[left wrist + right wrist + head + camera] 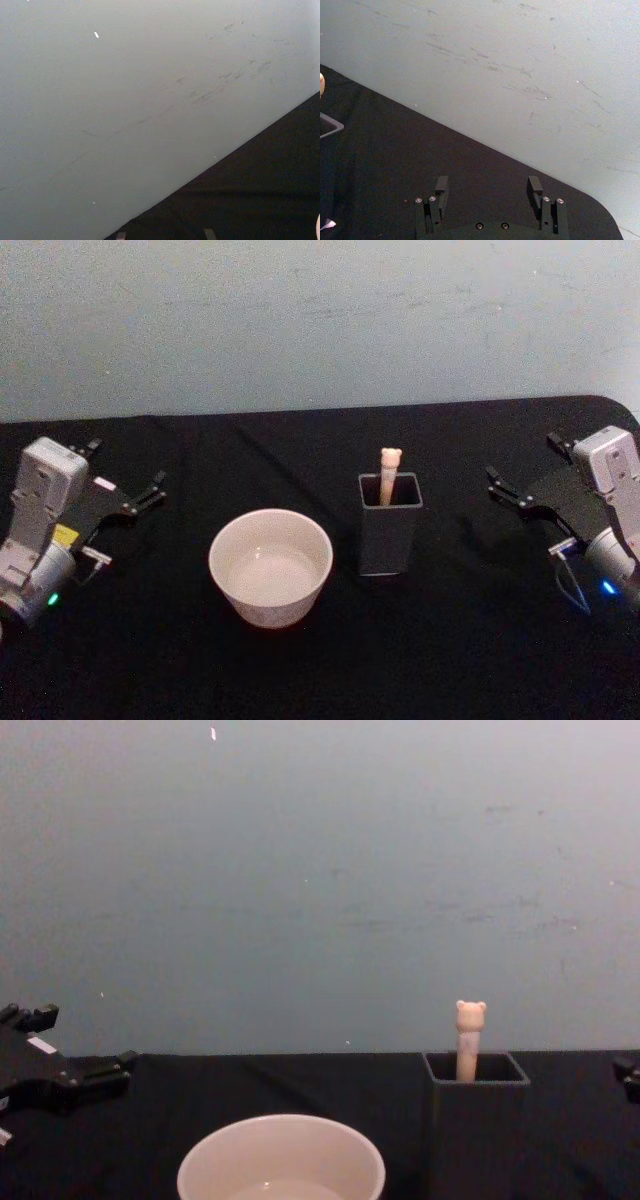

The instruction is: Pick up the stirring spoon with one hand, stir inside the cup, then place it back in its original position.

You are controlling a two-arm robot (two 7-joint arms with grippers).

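Both jaws agape, wide of cup (270, 602).

The desk (330, 680) is bare along the strip nearest the robot: unobstructed. Two obstacles stand mid-desk: the cup (270, 567) and, near it on the right, the dark square holder (389, 527), with a narrow gap of cloth between them. The stirring spoon (390, 468) stands in the holder, its bear head clear above the rim with open air overhead. The wall (320, 320) closes off the far edge. The left gripper (125, 466), fingers spread, sits well apart from the cup, with bare cloth between. The right gripper (522, 457), fingers spread, likewise has bare cloth between it and the holder.
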